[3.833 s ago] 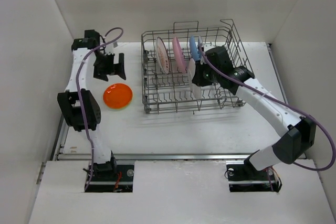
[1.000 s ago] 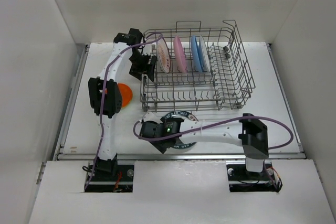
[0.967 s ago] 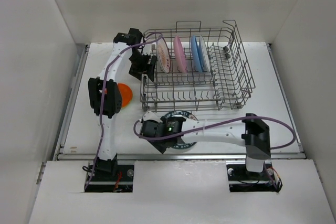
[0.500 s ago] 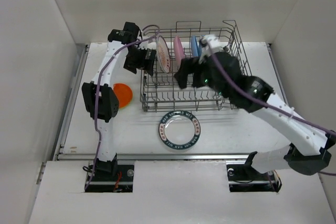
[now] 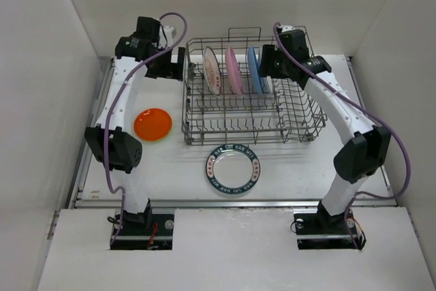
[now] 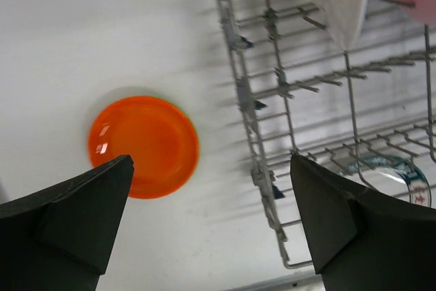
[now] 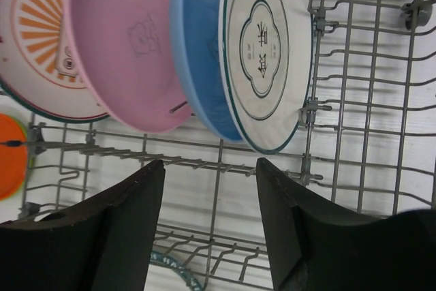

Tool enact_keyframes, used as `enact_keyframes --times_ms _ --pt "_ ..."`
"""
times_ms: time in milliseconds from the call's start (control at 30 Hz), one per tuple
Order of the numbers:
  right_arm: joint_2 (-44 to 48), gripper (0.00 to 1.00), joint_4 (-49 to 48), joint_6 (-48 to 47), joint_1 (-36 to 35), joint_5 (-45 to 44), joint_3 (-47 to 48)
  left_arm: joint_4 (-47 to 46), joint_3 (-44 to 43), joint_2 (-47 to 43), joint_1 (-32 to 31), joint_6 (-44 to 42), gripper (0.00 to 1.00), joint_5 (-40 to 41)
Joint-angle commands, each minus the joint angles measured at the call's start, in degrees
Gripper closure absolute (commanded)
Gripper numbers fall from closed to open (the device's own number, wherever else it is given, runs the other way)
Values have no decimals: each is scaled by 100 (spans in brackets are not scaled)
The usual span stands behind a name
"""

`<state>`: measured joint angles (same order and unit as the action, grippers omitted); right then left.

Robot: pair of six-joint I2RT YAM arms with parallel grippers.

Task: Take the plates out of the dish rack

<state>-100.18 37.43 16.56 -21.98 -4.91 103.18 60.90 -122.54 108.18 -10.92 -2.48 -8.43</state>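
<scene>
The dish rack holds several upright plates: a white sunburst plate, a pink plate, a blue plate and a white patterned plate. An orange plate and a dark-rimmed plate lie flat on the table. My right gripper hovers open over the rack, beside the blue plate and the patterned plate. Outside the rack's left end, my left gripper hangs open above the table, with the orange plate in its view.
White walls close in the table on the left, back and right. The rack's right half stands as bare wire tines. The dark-rimmed plate shows through the rack's wires in the left wrist view.
My right gripper left the dark-rimmed plate on the table and swung up over the rack's back, opening its jaws. My left gripper stayed wide open and drew back left from the sunburst plate.
</scene>
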Motion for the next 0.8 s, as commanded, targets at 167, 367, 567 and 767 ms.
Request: enact_keyframes --times_ms 167,367,567,767 --pt "-713 49 -605 -337 176 587 484 -896 1082 -1079 310 11 0 755" --pt "-1266 61 -667 -460 229 202 773 -607 1145 -1018 310 -42 0 553" --pt "-1601 59 -553 -583 229 -229 1029 -386 1258 -755 310 -95 0 -245" --pt "-1873 59 -369 -706 229 -415 1082 -334 1259 -325 310 10 0 -1081"
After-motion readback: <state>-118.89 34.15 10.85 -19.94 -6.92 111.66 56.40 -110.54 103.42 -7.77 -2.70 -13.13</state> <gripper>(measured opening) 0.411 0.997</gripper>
